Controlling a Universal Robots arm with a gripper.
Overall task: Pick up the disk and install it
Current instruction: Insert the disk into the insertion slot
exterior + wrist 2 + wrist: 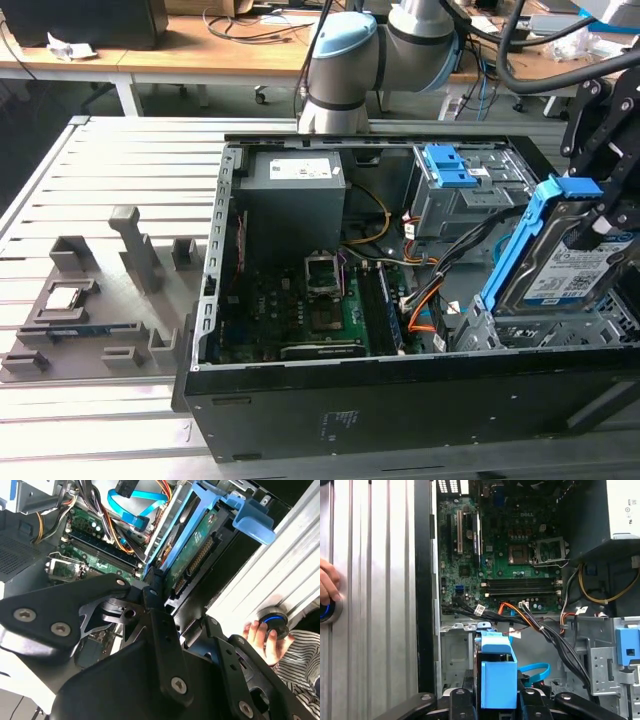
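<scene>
Gripper [492,696] linkages sit closest to us, jaws clamped on the disk [565,262], which hangs tilted over the drive cage [478,335] at the exterior view's right. We judge alignment critical: keep its edges parallel to the cage rails. Its long axis rises steeply, blue handle [572,187] uppermost.

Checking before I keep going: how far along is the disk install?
Pickup looks done: the gripper is shut on the silver rectangular disk with a blue plastic frame. In hand: it is tilted over the grey metal drive bay in the open black computer case. Left: seating it; it does not lie flat yet.
</scene>
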